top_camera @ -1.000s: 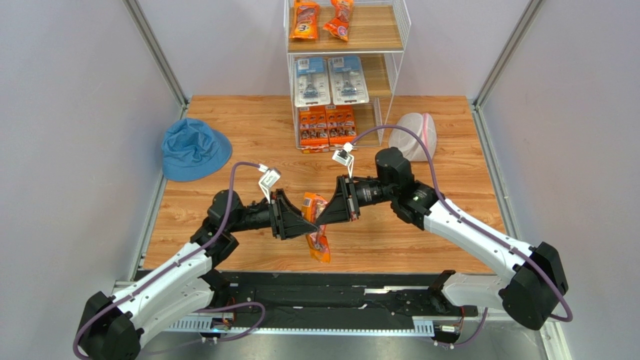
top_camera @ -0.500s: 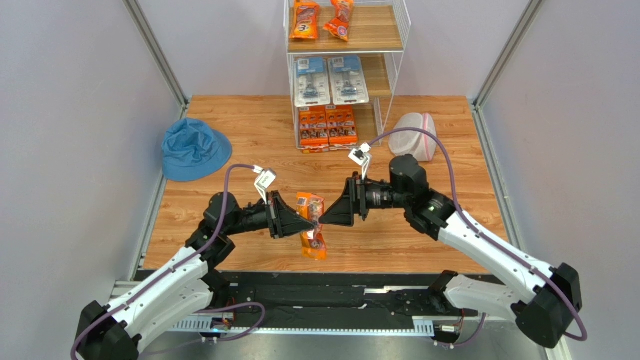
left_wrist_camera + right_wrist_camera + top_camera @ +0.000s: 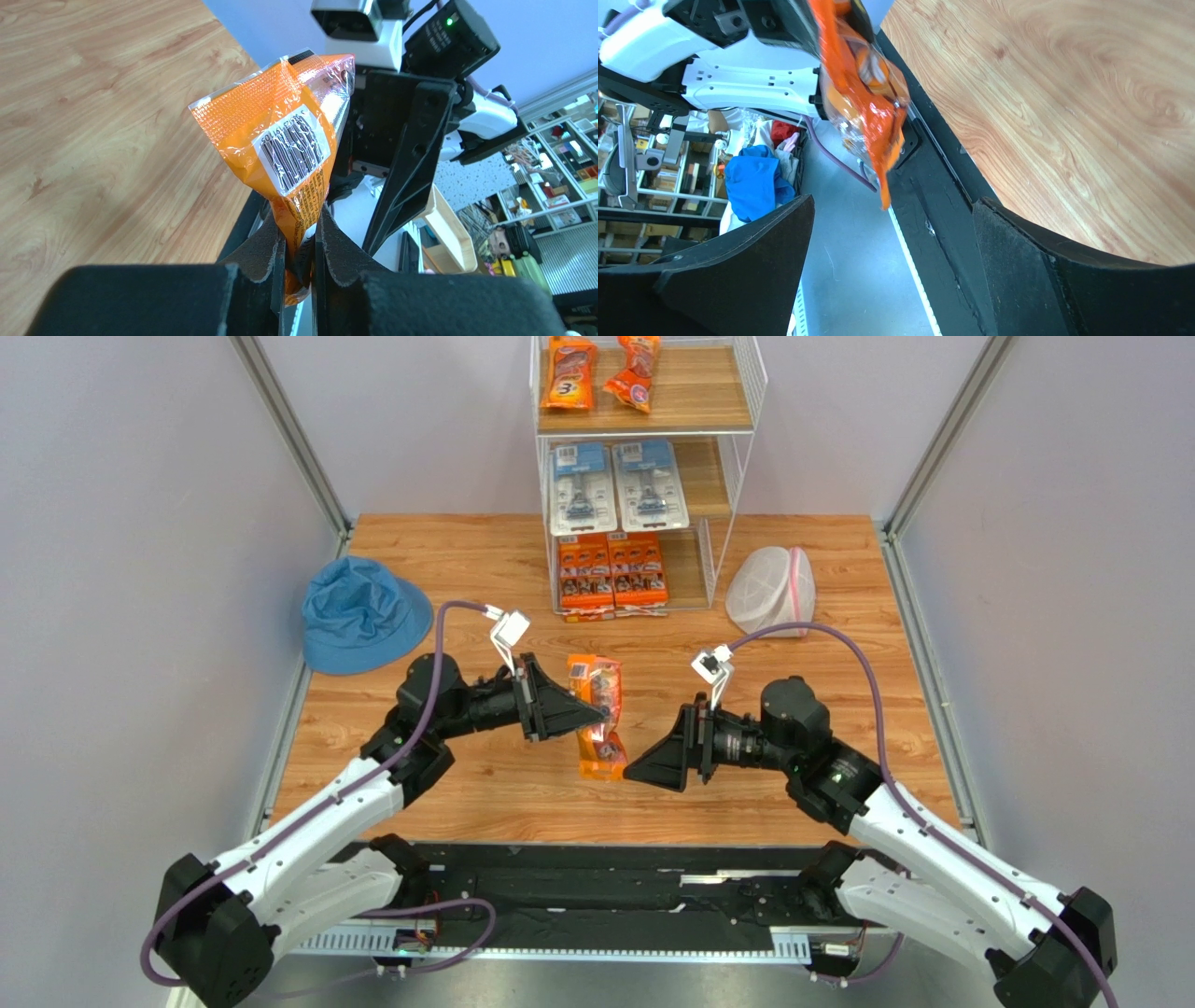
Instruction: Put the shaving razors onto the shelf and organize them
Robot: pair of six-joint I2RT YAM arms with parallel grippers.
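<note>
My left gripper (image 3: pixel 586 717) is clamped on a long narrow orange bag of razors (image 3: pixel 595 679), the pads (image 3: pixel 270 252) pinching it partway along its length (the barcode label faces my left wrist camera). The bag hangs in the air above the wooden tabletop (image 3: pixel 463 574), well short of the tall white wire-frame shelf (image 3: pixel 701 392) at the far edge. My right gripper (image 3: pixel 638 767) sits just beside the bag's lower end, jaws spread wide and holding nothing; seen from that wrist, the bag dangles beyond the two fingers (image 3: pixel 738 273), apart from both. On the shelf, two more orange bags (image 3: pixel 570 371) lie on the top board, two white-and-blue blister cards (image 3: pixel 582 487) on the middle one, and two flat orange multi-packs (image 3: pixel 585 571) on the bottom. A blue bucket hat (image 3: pixel 362 613) sits left of the shelf, a white mesh bag with pink trim (image 3: pixel 772 588) to its right.
</note>
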